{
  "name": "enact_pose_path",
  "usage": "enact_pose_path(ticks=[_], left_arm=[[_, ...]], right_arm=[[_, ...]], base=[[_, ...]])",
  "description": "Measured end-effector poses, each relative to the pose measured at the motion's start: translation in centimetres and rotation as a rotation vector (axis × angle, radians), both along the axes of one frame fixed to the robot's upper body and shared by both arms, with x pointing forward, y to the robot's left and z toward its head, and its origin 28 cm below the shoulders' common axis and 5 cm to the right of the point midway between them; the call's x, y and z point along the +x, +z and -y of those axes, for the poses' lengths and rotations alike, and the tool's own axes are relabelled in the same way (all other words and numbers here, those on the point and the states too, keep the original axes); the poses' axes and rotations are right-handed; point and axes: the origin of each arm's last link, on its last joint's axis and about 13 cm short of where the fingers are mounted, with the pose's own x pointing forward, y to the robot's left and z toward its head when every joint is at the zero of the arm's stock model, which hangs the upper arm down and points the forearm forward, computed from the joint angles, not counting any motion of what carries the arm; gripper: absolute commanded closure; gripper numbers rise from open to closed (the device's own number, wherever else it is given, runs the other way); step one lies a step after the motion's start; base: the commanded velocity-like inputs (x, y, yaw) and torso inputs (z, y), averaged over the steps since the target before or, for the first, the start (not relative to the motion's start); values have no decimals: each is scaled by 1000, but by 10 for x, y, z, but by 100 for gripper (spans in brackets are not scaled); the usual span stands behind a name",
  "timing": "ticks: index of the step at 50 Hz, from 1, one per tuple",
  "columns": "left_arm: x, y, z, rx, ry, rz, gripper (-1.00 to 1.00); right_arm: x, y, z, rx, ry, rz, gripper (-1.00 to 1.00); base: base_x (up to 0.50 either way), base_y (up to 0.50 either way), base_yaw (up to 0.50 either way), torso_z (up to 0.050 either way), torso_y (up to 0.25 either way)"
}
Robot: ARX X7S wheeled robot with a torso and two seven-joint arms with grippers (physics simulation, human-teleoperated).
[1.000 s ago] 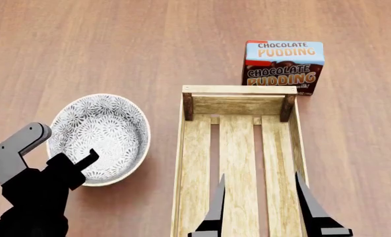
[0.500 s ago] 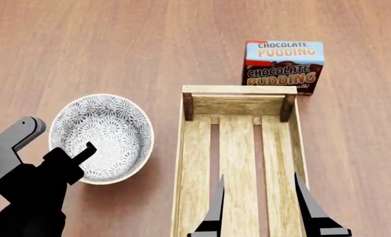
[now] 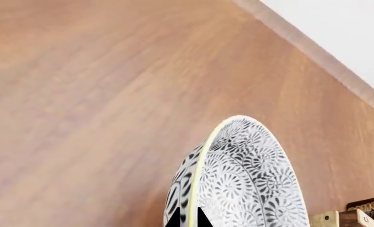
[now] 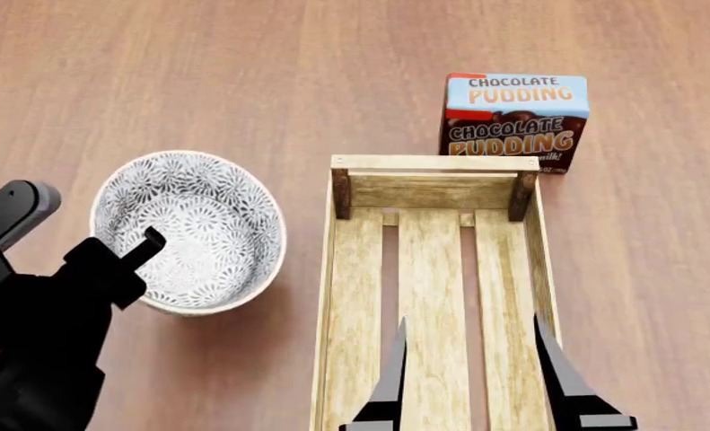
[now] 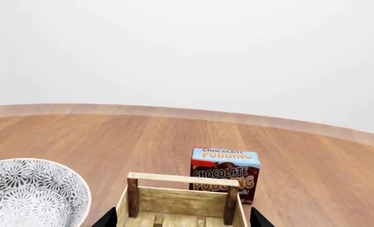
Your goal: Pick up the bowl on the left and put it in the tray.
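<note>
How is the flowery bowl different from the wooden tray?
The bowl is round; the tray is a long rectangle. The bowl is white with a grey-blue flower pattern, while the tray is plain light wood with a slatted bottom. The left tool is shut on the bowl's rim; nothing grips the tray, and the open right tool hangs over it. Both are empty inside.
</note>
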Motion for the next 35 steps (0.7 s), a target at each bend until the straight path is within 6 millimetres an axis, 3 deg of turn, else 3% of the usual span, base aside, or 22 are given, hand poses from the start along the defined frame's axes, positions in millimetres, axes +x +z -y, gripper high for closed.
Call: enact_pose_path(ticks=[35], left_arm=[[-29,40,16,-109,-217,42,100]], right_arm=[[-1,3,1,3,-3,5,-100]], base=[[0,0,0,0,0]])
